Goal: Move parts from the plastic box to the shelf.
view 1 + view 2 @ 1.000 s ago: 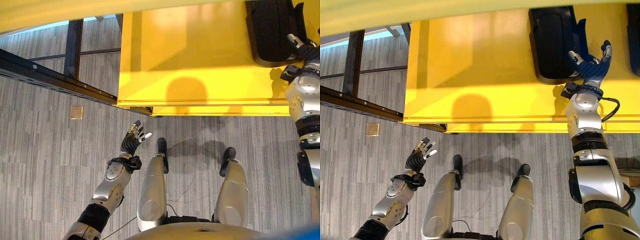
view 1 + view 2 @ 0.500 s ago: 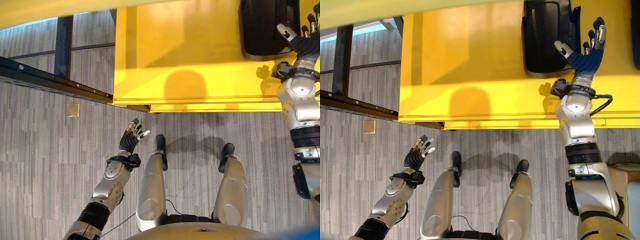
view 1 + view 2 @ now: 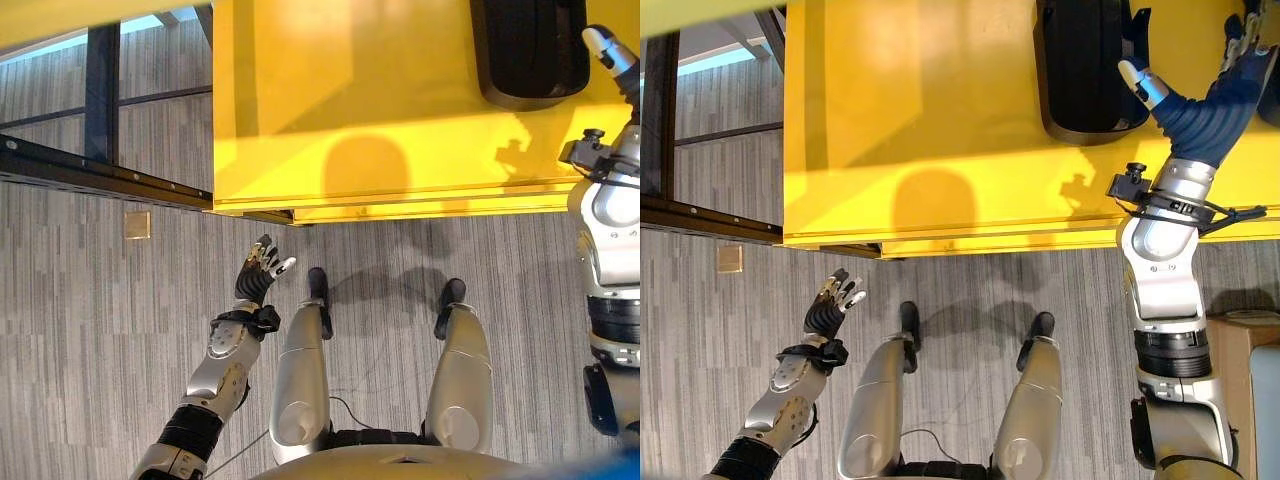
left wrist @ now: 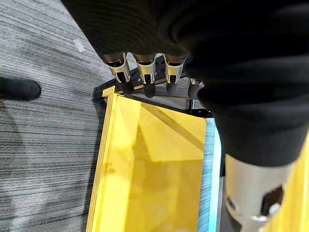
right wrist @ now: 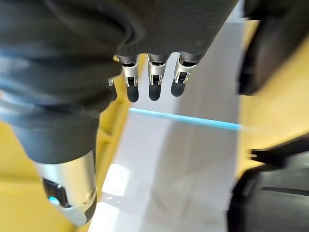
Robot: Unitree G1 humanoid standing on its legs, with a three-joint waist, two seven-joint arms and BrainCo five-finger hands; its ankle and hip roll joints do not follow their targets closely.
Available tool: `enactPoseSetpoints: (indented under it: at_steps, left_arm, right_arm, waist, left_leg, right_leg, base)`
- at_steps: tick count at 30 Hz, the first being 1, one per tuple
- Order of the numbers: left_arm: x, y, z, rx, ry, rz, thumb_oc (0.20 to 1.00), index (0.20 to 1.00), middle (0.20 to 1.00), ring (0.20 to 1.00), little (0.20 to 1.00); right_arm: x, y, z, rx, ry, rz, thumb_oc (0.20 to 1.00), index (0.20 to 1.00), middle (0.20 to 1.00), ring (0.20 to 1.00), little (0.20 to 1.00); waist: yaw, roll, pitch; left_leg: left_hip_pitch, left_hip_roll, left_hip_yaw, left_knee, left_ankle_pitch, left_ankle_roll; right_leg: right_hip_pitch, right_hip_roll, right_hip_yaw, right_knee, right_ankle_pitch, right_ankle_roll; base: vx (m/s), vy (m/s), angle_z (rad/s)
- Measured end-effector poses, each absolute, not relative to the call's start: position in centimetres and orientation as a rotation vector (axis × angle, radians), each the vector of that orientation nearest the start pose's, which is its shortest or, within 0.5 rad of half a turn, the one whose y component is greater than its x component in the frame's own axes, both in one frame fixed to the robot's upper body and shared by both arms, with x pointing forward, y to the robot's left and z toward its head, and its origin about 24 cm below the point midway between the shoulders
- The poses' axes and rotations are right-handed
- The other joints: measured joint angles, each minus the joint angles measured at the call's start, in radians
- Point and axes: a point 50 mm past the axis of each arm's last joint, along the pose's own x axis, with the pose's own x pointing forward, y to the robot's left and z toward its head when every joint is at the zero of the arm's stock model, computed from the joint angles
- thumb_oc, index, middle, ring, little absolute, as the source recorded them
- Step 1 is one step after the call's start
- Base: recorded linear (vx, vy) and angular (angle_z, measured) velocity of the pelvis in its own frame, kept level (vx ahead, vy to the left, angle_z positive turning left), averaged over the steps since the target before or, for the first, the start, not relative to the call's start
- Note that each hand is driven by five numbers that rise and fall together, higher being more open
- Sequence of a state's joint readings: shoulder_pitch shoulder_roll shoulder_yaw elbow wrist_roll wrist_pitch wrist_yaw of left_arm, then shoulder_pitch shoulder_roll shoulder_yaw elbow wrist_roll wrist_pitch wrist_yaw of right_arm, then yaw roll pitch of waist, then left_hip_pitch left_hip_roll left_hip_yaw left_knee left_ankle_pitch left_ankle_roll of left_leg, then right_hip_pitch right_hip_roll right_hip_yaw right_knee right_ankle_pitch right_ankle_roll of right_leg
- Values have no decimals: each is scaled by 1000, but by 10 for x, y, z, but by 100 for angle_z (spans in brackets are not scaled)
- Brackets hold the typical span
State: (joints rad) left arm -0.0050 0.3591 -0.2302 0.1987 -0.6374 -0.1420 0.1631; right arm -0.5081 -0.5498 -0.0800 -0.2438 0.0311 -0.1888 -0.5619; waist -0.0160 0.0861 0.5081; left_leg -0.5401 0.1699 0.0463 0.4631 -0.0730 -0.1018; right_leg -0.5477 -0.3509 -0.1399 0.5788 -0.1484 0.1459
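Note:
A black moulded part (image 3: 1085, 65) lies on the yellow shelf (image 3: 380, 110) at its far right. My right hand (image 3: 1210, 100) is raised above the shelf just right of that part, open, with its thumb (image 3: 1137, 80) over the part's right edge and nothing in it. The right wrist view shows the same straight fingers (image 5: 154, 79) with the dark part (image 5: 270, 203) off to one side. Low over the floor, in front of the shelf's left corner, my left hand (image 3: 258, 275) hangs open and empty, fingers (image 4: 145, 72) straight.
A dark metal frame rail (image 3: 100, 175) runs across the grey carpet to the left of the shelf, with a small brass floor plate (image 3: 136, 224) beside it. A wooden-coloured edge (image 3: 1245, 345) and a pale box corner (image 3: 1267, 400) show at the lower right.
My right hand has lifted off the black part's lower right edge and risen above the shelf. The camera has shifted, sliding the whole scene leftward. The left hand has kept still.

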Motion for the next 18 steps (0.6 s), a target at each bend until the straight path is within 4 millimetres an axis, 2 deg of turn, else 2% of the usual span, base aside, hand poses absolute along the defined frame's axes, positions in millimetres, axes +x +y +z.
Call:
enactPoseSetpoints:
  at_steps: [3, 8, 11, 13, 14, 15, 17, 18]
  left_arm:
    - [244, 189, 4, -263, 162, 87, 1000, 1000, 1000, 1000, 1000]
    - [237, 189, -2, -282, 184, 113, 1000, 1000, 1000, 1000, 1000]
    - [229, 191, -9, -298, 209, 139, 1000, 1000, 1000, 1000, 1000]
    - [221, 200, -15, -296, 229, 178, 1000, 1000, 1000, 1000, 1000]
    - [219, 202, -16, -295, 234, 188, 1000, 1000, 1000, 1000, 1000]
    - [216, 205, -18, -301, 239, 206, 1000, 1000, 1000, 1000, 1000]
    - [214, 206, -21, -303, 253, 215, 1000, 1000, 1000, 1000, 1000]
    - [212, 204, -25, -312, 275, 226, 1000, 1000, 1000, 1000, 1000]
  right_arm:
    - [246, -209, 269, -228, -1099, -458, 1000, 1000, 1000, 1000, 1000]
    - [242, -207, 249, -259, -1044, -447, 1000, 1000, 1000, 1000, 1000]
    - [235, -209, 206, -349, -873, -384, 1000, 1000, 1000, 1000, 1000]
    - [233, -205, 184, -384, -779, -328, 1000, 1000, 1000, 1000, 1000]
    - [233, -203, 161, -380, -683, -283, 1000, 1000, 1000, 1000, 1000]
    - [237, -200, 139, -347, -588, -252, 1000, 1000, 1000, 1000, 1000]
    - [236, -195, 98, -283, -381, -197, 1000, 1000, 1000, 1000, 1000]
    - [226, -196, 77, -262, -274, -172, 1000, 1000, 1000, 1000, 1000]
  waist:
    - [-3, -4, 1]
    - [-30, -15, 3]
    - [-34, -27, 0]
    - [-49, -50, -14]
    - [-83, -72, -44]
    - [-89, -87, -56]
    - [-83, -104, -103]
    - [-97, -101, -149]
  left_leg:
    - [-1, 0, 1, 6, 3, -4]
    - [10, 3, 4, 5, -2, 0]
    - [109, 22, 26, -66, 9, -6]
    - [182, 40, 47, -134, 29, -12]
    - [229, 63, 58, -188, 48, -18]
    - [289, 81, 74, -249, 81, -47]
    - [370, 112, 113, -329, 106, -47]
    - [398, 127, 128, -369, 106, -29]
  right_leg:
    - [1, 0, 0, 0, 5, 4]
    - [17, 3, 1, -17, 14, 7]
    - [97, 30, 2, -82, 33, 7]
    - [147, 54, 2, -129, 42, 1]
    - [168, 80, 2, -155, 52, -9]
    - [201, 106, 3, -177, 60, -14]
    - [227, 144, 11, -209, 62, -20]
    - [229, 162, 11, -215, 50, -32]
  base:
    - [-44, 9, -2]
    - [-22, -13, -3]
    - [25, -69, -21]
    - [36, -98, -40]
    - [67, -193, -46]
    - [63, -162, -52]
    - [46, -113, -52]
    - [48, -152, -44]
